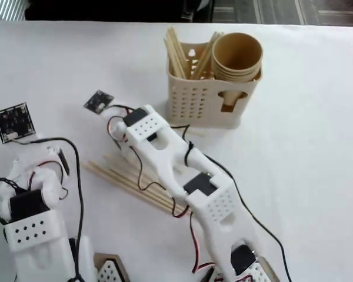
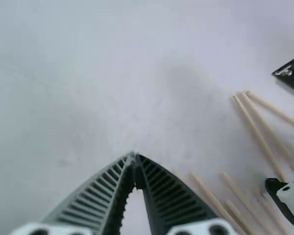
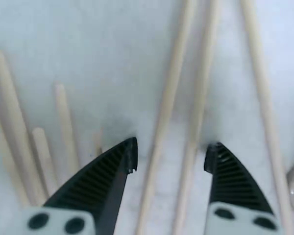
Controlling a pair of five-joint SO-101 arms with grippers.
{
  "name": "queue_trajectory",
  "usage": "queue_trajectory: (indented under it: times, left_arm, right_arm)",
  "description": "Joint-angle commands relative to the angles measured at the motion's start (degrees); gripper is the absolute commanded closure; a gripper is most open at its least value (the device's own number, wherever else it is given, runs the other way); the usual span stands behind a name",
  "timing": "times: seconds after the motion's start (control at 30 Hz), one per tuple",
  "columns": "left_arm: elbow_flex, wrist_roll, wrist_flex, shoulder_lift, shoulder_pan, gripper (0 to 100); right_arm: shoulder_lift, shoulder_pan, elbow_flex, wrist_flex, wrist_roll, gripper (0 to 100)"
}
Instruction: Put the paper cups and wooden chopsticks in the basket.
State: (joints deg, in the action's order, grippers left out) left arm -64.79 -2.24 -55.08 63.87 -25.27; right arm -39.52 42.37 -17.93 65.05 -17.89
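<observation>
On the counter (image 1: 317, 176), short of the basket (image 1: 200, 106) holding the cups (image 1: 238, 56), loose chopsticks (image 3: 169, 98) lie between the open right jaws; left jaws are closed, empty. Risk: pinching two sticks unevenly could let one slip free.

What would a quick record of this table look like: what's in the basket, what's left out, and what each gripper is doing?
Basket: holds stacked paper cups and standing chopsticks
Left out: loose chopsticks lying on the table
Right gripper: open, low over the table, two loose chopsticks between its fingers
Left gripper: shut, over bare table
</observation>
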Motion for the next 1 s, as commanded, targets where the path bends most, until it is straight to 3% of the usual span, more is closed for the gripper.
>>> queue_trajectory:
  times: [0.0, 0.17, 0.4, 0.97]
  left_arm:
    - [-0.35, -0.53, 1.14, 1.19, -0.57, 98]
    - [-0.44, -0.53, 1.14, 1.19, -0.57, 98]
    - [-0.44, -0.53, 1.14, 1.19, -0.57, 98]
    - [-1.85, -0.53, 3.87, 1.19, -0.57, 98]
  right_arm:
    - [-2.51, 0.04, -5.01, 3.47, -0.62, 84.5]
    - [-7.34, -0.31, -12.57, 9.01, -0.70, 98.1]
    - [-12.88, -0.57, -22.24, 17.27, -4.31, 97.9]
    - [-12.97, -2.24, -37.89, 33.27, -4.48, 97.9]
